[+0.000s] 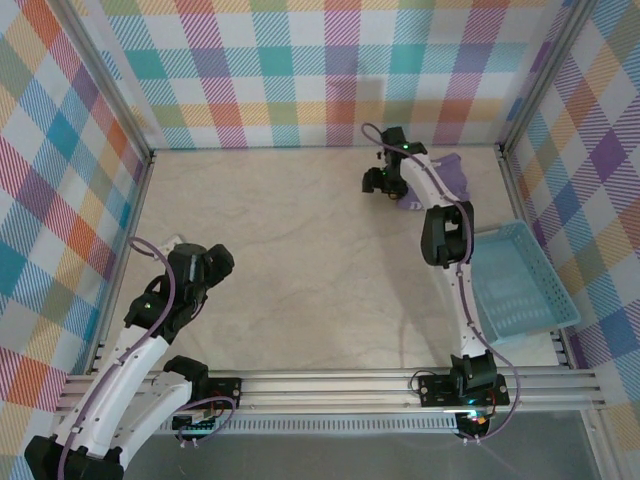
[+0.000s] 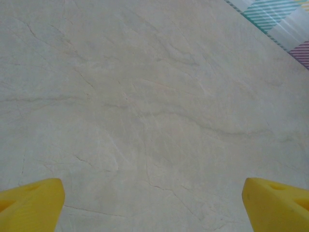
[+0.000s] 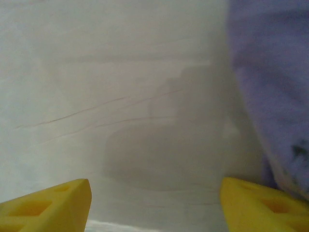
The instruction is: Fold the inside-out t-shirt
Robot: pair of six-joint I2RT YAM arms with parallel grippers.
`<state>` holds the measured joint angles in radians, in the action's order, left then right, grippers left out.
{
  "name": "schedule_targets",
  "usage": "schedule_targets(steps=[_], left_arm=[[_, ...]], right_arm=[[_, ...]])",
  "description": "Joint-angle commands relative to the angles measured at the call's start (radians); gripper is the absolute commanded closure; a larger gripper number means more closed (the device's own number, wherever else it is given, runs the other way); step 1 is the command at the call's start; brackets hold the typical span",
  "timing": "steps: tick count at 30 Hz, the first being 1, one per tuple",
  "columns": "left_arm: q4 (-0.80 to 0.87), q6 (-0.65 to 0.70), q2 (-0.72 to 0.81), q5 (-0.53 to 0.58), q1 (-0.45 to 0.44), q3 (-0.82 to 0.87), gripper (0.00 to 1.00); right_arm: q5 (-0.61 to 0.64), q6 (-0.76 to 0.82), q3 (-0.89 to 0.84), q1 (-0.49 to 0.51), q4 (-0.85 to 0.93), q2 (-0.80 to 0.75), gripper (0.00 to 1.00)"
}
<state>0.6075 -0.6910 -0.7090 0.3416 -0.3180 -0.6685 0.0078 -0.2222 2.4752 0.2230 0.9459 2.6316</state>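
Note:
The inside-out t-shirt (image 1: 452, 172) is a bunched lavender heap at the far right of the table, partly hidden behind my right arm. In the right wrist view its purple fabric (image 3: 270, 87) rises along the right side, just beyond the right yellow finger (image 3: 260, 205). My right gripper (image 1: 380, 182) (image 3: 155, 203) hangs low over the table just left of the shirt, open, with bare tabletop between its fingers. My left gripper (image 1: 218, 262) (image 2: 153, 203) is at the near left, far from the shirt, open wide over bare table.
A light blue plastic basket (image 1: 520, 280) stands at the right edge, near the right arm's elbow. Checked walls (image 1: 300, 70) close in the table at the back and both sides. A metal rail (image 1: 330, 385) runs along the near edge.

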Motion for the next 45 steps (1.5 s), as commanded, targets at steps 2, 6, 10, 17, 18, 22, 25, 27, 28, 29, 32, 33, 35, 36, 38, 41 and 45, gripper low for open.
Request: schedule_targets(steps=[2, 6, 10, 17, 18, 22, 25, 27, 28, 29, 32, 33, 35, 36, 38, 41, 45], left_arm=[[0.016, 0.016, 0.011, -0.012, 0.009, 0.022, 0.05], [-0.009, 0.030, -0.009, -0.023, 0.010, 0.023, 0.04], [-0.068, 0.073, -0.064, -0.063, 0.009, 0.022, 0.01], [-0.189, 0.224, -0.214, 0.045, 0.007, 0.015, 0.00], [-0.235, 0.262, -0.220, 0.068, 0.007, 0.034, 0.00], [-0.495, 0.418, -0.218, 0.159, 0.003, 0.134, 0.00], [-0.644, 0.502, -0.255, 0.217, 0.003, 0.187, 0.00], [-0.704, 0.541, -0.311, 0.248, 0.008, 0.190, 0.00], [-0.726, 0.567, -0.339, 0.246, 0.008, 0.181, 0.00], [-0.754, 0.581, -0.365, 0.241, 0.008, 0.178, 0.00], [-0.906, 0.643, -0.448, 0.227, 0.014, 0.210, 0.00], [-0.934, 0.661, -0.482, 0.226, 0.015, 0.211, 0.00], [-0.999, 0.696, -0.564, 0.212, 0.019, 0.205, 0.00], [-1.031, 0.705, -0.601, 0.203, 0.021, 0.204, 0.00], [-1.100, 0.718, -0.676, 0.176, 0.037, 0.202, 0.00], [-1.180, 0.753, -0.694, 0.109, 0.057, 0.213, 0.00], [-1.285, 0.763, -0.702, 0.049, 0.102, 0.248, 0.00]], right_arm=[[0.109, -0.036, 0.000, -0.095, 0.064, -0.073, 0.28], [0.075, -0.008, -0.064, -0.129, 0.028, -0.129, 0.28], [-0.083, 0.038, -0.116, -0.111, 0.020, -0.195, 0.29], [-0.135, 0.076, -0.729, -0.037, -0.336, -0.651, 0.26], [-0.126, 0.067, -0.831, -0.031, -0.395, -0.739, 0.25], [-0.091, 0.025, -1.245, -0.028, -0.655, -1.071, 0.17], [-0.020, 0.041, -1.505, -0.029, -0.797, -1.245, 0.11], [-0.030, 0.086, -1.643, -0.030, -0.916, -1.306, 0.06], [-0.033, 0.106, -1.707, -0.030, -0.975, -1.329, 0.01], [-0.010, 0.106, -1.752, -0.030, -1.011, -1.342, 0.00], [0.140, 0.103, -1.824, -0.034, -1.068, -1.339, 0.00], [0.153, 0.123, -1.829, -0.039, -1.079, -1.346, 0.00], [0.191, 0.177, -1.891, -0.039, -1.185, -1.368, 0.00], [0.205, 0.194, -1.918, -0.045, -1.235, -1.370, 0.00], [0.206, 0.205, -1.959, -0.073, -1.309, -1.355, 0.00], [0.124, 0.185, -2.028, -0.127, -1.451, -1.300, 0.00], [0.029, 0.203, -2.022, -0.164, -1.511, -1.257, 0.00]])
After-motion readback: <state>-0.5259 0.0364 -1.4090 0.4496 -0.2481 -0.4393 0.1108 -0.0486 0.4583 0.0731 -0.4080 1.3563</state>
